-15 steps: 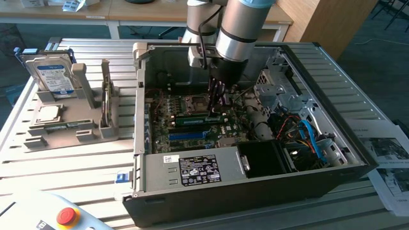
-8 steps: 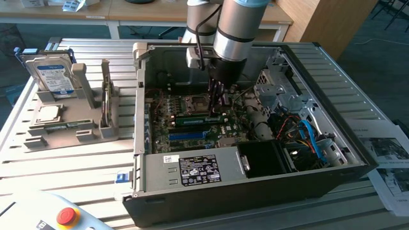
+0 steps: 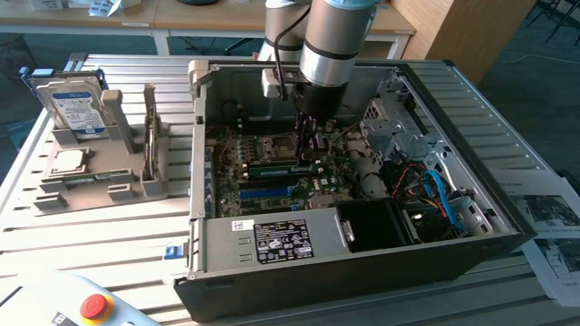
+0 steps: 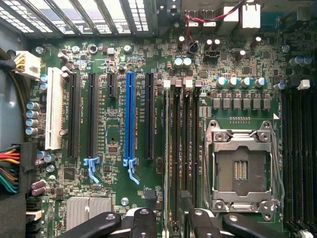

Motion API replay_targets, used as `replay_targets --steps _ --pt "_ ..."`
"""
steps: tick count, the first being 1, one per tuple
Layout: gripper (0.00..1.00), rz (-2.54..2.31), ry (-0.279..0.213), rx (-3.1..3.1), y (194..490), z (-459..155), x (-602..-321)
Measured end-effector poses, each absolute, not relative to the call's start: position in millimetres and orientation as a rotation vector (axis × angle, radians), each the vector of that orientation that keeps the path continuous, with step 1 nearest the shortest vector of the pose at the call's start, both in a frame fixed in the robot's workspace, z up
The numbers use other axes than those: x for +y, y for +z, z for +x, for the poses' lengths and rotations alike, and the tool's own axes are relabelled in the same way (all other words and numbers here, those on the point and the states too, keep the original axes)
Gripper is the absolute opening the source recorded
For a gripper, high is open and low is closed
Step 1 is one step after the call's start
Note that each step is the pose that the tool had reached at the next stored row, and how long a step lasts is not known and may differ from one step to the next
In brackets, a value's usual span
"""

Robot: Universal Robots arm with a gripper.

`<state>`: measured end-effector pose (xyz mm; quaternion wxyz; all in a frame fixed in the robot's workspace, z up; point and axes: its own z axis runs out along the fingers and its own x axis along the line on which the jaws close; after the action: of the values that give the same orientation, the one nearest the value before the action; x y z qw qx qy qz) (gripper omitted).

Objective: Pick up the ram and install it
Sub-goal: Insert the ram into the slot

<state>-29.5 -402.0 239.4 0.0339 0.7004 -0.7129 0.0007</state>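
Note:
My gripper (image 3: 306, 144) reaches down into the open computer case (image 3: 363, 261), just above the motherboard (image 3: 272, 193). In the wrist view its dark fingers (image 4: 143, 223) stand apart, open, on either side of the black memory slots (image 4: 182, 148), with an upright stick between them. From the exterior view, a long green stick that looks like the ram (image 3: 281, 166) stands on edge in those slots directly under the gripper. The wrist view looks straight down on the slots, so the stick shows only as a thin edge there. Beside the slots sits the processor socket (image 4: 241, 168), empty.
A grey holder (image 3: 100, 170) at the exterior view's left carries a blue-labelled hard drive (image 3: 75, 109), a square silver chip (image 3: 68, 161) and a thin greenish strip (image 3: 95, 178). The case walls, the power supply (image 3: 281, 241) and cable bundles (image 3: 435, 197) crowd the gripper. A red stop button (image 3: 95, 307) is in front.

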Motion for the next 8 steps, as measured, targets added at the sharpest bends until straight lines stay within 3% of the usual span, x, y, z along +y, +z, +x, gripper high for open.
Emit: replay_targets --steps 8 --pt "0.31 2.154 0.002 -2.193 255.8 -29.5 -402.0"
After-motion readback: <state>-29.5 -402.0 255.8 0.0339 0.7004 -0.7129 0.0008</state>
